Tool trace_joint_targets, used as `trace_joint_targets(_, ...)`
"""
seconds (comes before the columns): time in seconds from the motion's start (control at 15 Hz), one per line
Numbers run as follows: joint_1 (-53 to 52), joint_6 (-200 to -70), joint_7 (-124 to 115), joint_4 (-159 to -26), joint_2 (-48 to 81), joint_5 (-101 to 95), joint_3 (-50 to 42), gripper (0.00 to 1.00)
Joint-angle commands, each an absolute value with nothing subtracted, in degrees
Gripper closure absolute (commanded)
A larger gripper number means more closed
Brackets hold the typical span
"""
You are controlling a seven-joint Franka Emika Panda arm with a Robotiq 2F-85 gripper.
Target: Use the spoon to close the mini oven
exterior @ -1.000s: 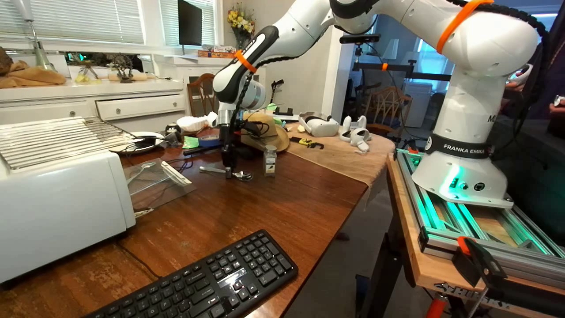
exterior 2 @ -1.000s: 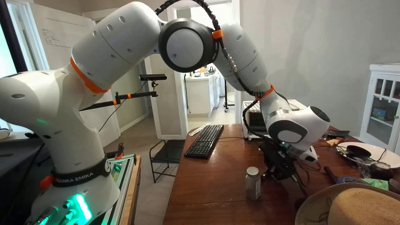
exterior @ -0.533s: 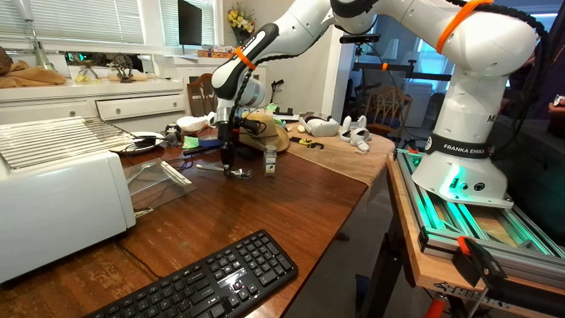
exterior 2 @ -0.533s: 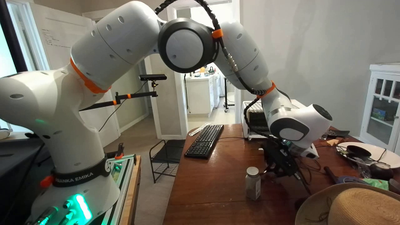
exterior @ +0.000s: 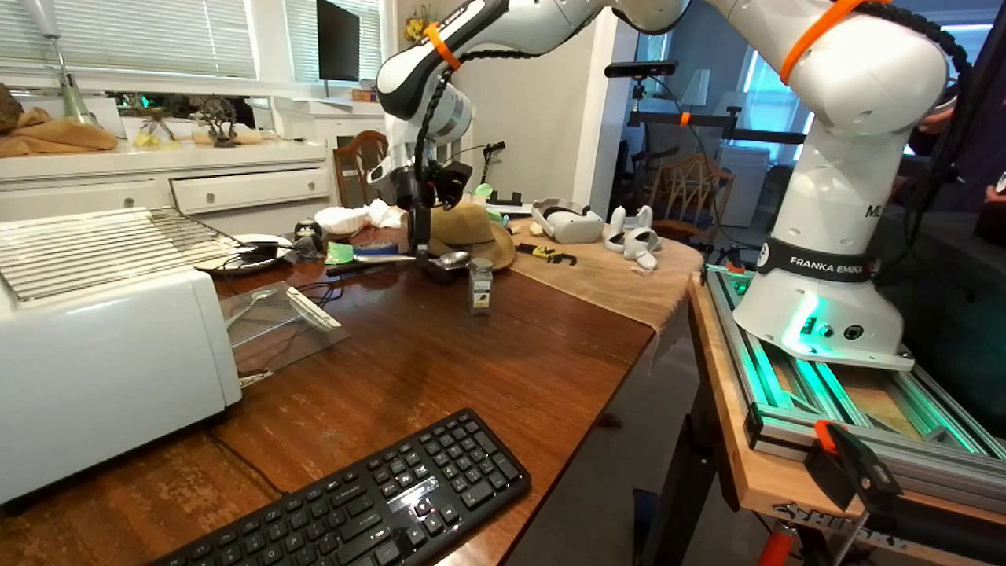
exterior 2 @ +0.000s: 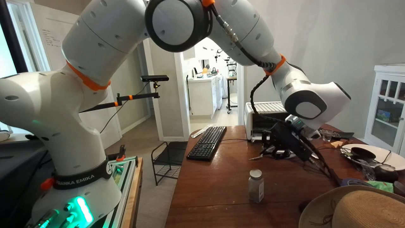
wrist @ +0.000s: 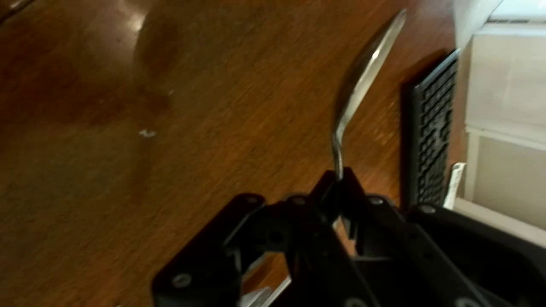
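My gripper [exterior: 422, 258] is shut on a metal spoon [exterior: 452, 260] and holds it above the wooden table, roughly level. In the wrist view the gripper [wrist: 338, 177] pinches the spoon [wrist: 370, 70] at its thin neck, with the bowl end pointing away from the fingers. The spoon's tip [exterior 2: 256, 157] also shows in an exterior view beside the dark gripper. The white mini oven [exterior: 110, 346] stands at the left of an exterior view, with its clear glass door [exterior: 287, 334] folded down open. The oven [exterior 2: 249, 126] is partly hidden behind the arm in an exterior view.
A glass spice jar [exterior: 481, 287] stands upright near the gripper. A straw hat [exterior: 464, 228] lies behind it. A black keyboard [exterior: 377, 495] lies along the table's near edge. A white plate [exterior 2: 387, 155] with dark items and cables is beyond the gripper.
The spoon lay on the table between my fingers. My gripper has risen with the spoon held in it, and the arm is higher in both exterior views.
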State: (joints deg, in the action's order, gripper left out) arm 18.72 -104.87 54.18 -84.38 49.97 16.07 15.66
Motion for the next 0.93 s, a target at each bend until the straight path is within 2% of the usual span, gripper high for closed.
trace_joint_targets(0.0, 16.25, -93.24, 58.78, -80.57, 52.26, 14.36, 12.56, 0.98)
trace_joint_targets(0.4, 10.22, -76.69, 56.54, -69.89, 60.74, 8.89, 8.33, 0.98)
trace_joint_targets(0.53, 8.44, -76.51, 54.72, -66.70, 63.31, 8.95, 8.29, 0.98)
trace_joint_targets(0.6, 10.35, -79.13, 57.01, -72.44, 59.51, 9.95, 8.50, 0.94)
trace_joint_targets(0.8, 8.48, -79.02, 55.53, -69.33, 62.20, 9.63, 8.59, 0.94)
trace_joint_targets(0.87, 8.35, -78.83, 55.44, -68.89, 62.42, 9.59, 8.52, 0.98)
